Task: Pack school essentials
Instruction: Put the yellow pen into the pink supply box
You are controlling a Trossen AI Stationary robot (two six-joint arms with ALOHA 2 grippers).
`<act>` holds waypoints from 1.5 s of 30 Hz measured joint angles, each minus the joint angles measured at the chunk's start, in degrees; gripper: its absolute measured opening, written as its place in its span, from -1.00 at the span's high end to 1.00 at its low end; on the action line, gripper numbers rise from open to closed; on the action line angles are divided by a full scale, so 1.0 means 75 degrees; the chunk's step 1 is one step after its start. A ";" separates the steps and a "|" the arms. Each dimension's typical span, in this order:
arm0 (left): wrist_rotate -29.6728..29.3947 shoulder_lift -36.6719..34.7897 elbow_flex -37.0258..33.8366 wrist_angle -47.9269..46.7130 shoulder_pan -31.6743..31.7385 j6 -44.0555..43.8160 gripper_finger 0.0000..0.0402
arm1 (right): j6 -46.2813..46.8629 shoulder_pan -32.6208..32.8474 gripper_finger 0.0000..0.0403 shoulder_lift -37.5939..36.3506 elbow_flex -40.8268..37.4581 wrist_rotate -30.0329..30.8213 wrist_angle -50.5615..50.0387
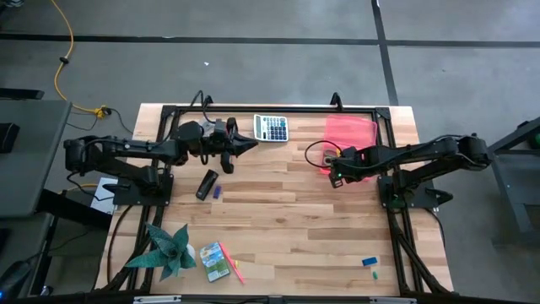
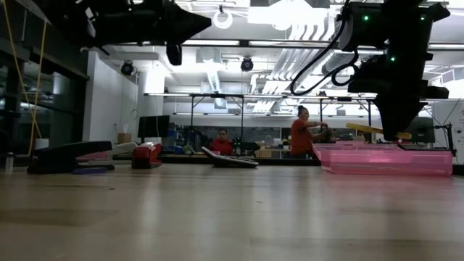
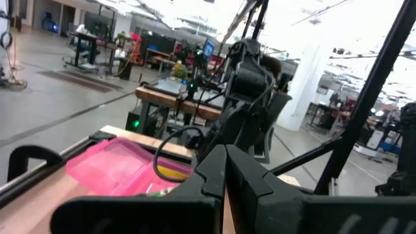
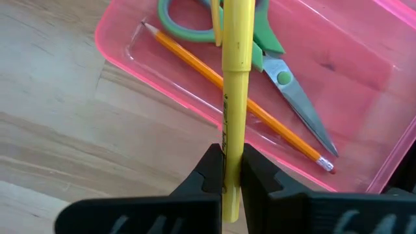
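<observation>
Right wrist view, packed so far: green-handled scissors [image 4: 260, 45] and orange pencil [image 4: 240, 101] in the pink tray [image 4: 364, 78]. Right claw [image 4: 229, 170], over its rim, pinches a yellow stick [image 4: 236, 39]. Unpacked on the desk [image 1: 321, 228]: crayon box [image 1: 214, 260], blue eraser [image 1: 369, 262]. Left claw [image 1: 245, 145] closed, empty.

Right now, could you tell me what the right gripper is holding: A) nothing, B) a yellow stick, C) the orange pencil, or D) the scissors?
B: the right gripper is shut on a yellow stick over the pink tray, while the pencil and scissors already lie inside it.
</observation>
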 joint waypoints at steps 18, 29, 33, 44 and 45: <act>0.0111 0.0126 -0.0003 0.0012 0.0262 0.0000 1.00 | 0.0110 0.0000 0.99 -0.0003 0.0000 -0.0042 -0.0009; 0.0506 0.0123 -0.0003 0.0006 0.0256 -0.0059 1.00 | 0.0375 -0.0003 0.99 -0.0006 0.0000 0.0444 -0.0095; 0.0408 0.0120 -0.0003 0.0006 0.0259 -0.0059 1.00 | 0.0381 -0.0003 0.99 -0.0006 0.0000 0.0443 -0.0097; 0.0259 0.0120 -0.0003 0.0006 0.0259 -0.0003 1.00 | 0.0198 0.0000 0.99 -0.0006 0.0000 0.0521 -0.0099; 0.0191 0.0120 -0.0003 0.0006 0.0259 -0.0003 1.00 | 0.0063 -0.0001 0.99 -0.0006 0.0000 0.0600 -0.0095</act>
